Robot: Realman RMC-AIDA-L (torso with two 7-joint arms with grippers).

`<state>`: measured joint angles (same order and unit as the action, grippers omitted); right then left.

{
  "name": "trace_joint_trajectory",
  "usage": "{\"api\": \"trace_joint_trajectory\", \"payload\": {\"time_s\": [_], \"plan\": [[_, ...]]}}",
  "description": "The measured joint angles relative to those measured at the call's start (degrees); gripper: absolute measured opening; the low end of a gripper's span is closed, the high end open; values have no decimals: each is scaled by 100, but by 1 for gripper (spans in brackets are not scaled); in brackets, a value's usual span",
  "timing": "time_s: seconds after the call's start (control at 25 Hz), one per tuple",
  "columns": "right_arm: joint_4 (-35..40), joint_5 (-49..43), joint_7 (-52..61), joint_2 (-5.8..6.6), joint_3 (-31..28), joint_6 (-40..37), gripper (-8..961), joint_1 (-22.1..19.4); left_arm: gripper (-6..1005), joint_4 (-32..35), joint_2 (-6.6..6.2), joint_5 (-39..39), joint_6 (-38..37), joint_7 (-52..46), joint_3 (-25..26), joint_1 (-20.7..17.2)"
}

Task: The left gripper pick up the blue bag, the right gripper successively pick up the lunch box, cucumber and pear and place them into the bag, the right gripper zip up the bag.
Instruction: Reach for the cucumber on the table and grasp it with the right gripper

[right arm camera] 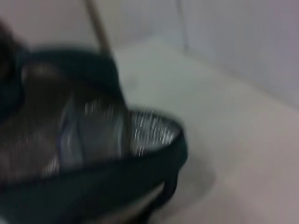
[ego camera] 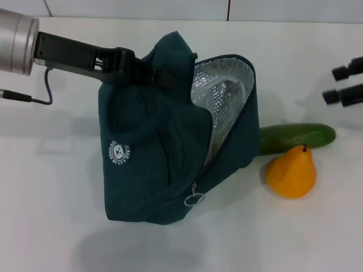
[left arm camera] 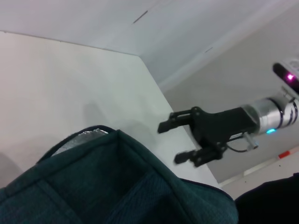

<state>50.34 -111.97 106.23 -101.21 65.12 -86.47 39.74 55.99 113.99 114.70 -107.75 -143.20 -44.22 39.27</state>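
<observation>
Left gripper [ego camera: 161, 76] was clamped on the top fabric of the blue bag [ego camera: 153, 164], at or near the handles, holding it up off the white tabletop [ego camera: 51, 215] with the mouth gaping toward the right and the foil lining exposed. Through the opening, a clear rounded shape, most likely the lunch box [ego camera: 222, 96], sat inside against the foil. Judged status: item 1 of 3 loaded, cucumber step in hand. Cucumber [ego camera: 298, 136] lay on the tabletop just beside the bag's right side, its near end hidden behind the bag; pear [ego camera: 292, 173] stood upright touching or nearly touching the cucumber's front. Right gripper [ego camera: 340, 84] hovered at the far right, well apart from the bag, fingers spread and empty. Next move likely calls for lowering it over the cucumber's exposed right half, clear of the pear.
</observation>
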Motion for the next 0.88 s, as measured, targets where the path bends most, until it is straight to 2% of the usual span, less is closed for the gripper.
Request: {"api": "trace_joint_trajectory", "payload": {"time_s": [0.16,0.36,0.56,0.64,0.88], "plan": [[309,-997,-145,-177,20,-170,698,335,39,0,3,-29,-39,-13,-2,17],[715,-1533,-600,-478,33,-274,735,468,40,-25,-1,-30,-30,-31,13,31],[509,-2233,-878,-699,63,-294,829,833,40,-61,7,-26,-19,-91,5,58],[294,-2489,-963,-767,70,-259,872,982,40,-62,26,-13,-11,-102,-1,79],[36,-2634,-1124,-864,90,-137,873,1097,40,-62,51,6,0,-102,-11,124]]}}
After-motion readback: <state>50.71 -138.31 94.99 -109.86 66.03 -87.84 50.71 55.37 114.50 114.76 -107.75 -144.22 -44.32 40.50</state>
